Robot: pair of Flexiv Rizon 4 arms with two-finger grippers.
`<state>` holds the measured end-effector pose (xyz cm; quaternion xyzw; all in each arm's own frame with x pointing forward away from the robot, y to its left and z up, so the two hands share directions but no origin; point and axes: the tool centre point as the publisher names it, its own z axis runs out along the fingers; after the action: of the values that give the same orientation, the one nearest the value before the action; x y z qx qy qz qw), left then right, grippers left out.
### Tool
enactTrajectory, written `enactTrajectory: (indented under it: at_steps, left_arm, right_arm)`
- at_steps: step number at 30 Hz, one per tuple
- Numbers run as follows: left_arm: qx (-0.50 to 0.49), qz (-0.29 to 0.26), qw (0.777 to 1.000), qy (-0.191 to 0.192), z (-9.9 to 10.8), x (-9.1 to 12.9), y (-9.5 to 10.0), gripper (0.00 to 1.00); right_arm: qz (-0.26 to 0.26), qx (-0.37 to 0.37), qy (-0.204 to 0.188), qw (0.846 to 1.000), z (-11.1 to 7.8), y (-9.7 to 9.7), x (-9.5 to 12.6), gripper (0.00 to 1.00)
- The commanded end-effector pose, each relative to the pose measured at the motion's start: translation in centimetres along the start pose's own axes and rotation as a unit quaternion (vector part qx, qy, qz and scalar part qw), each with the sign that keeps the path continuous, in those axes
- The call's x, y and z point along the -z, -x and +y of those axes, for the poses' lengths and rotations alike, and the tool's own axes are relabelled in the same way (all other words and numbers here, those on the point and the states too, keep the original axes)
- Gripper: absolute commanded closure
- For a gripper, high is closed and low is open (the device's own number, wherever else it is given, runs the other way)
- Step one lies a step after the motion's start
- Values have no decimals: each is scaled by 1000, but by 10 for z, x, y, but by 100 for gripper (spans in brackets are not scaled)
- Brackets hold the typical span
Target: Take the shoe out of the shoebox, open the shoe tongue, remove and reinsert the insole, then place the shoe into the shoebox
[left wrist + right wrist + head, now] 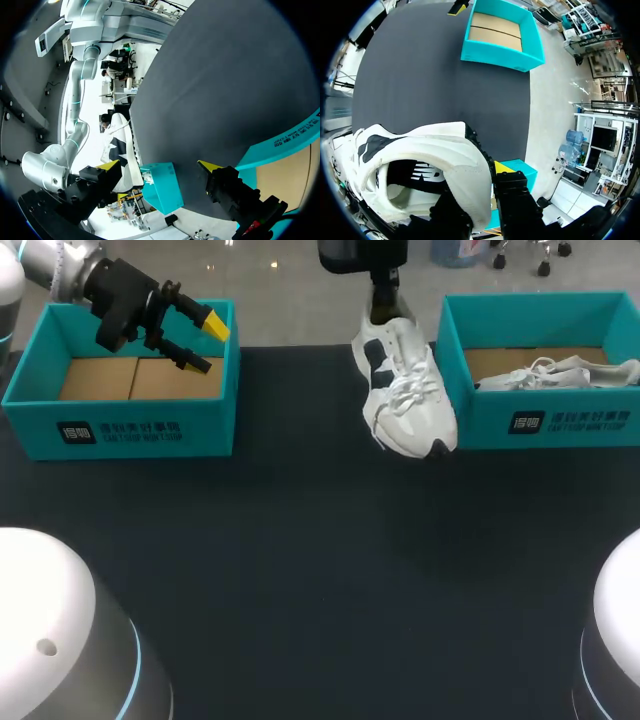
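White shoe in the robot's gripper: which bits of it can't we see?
Underside of the white shoe: faces away from the head view; the right wrist view shows the opening and one side.
Its lower end, left wrist view: behind the left gripper.
Right gripper tips, head view: hidden by the heel.

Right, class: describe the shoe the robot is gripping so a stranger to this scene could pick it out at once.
On the dark table, find the teal shoebox at the far right. Just outside its left wall a white shoe with dark patches is held toe-down, heel in the right gripper. The other white shoe lies inside that box; this one is outside.
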<state>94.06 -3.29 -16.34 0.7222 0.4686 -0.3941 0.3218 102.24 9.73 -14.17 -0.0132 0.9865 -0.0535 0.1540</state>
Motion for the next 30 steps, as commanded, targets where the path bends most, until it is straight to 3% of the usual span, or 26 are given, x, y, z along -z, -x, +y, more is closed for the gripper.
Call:
enactTrajectory:
  at_steps: [1, 9, 16, 30]
  left_arm:
    - [-1, 1, 1000, -1, 0, 1, 0, 0]
    - [-1, 1, 1000, -1, 0, 1, 0, 0]
    - [-1, 1, 1000, -1, 0, 1, 0, 0]
    - [-1, 1, 1000, -1, 0, 1, 0, 0]
  right_arm:
    - [10, 3, 15, 1000, -40, 12, -15, 100]
    - [22, -32, -28, 999, -91, 44, -38, 100]
    - [19, -61, -34, 997, -124, 57, -47, 100]
    - [19, -61, -34, 997, -124, 57, -47, 100]
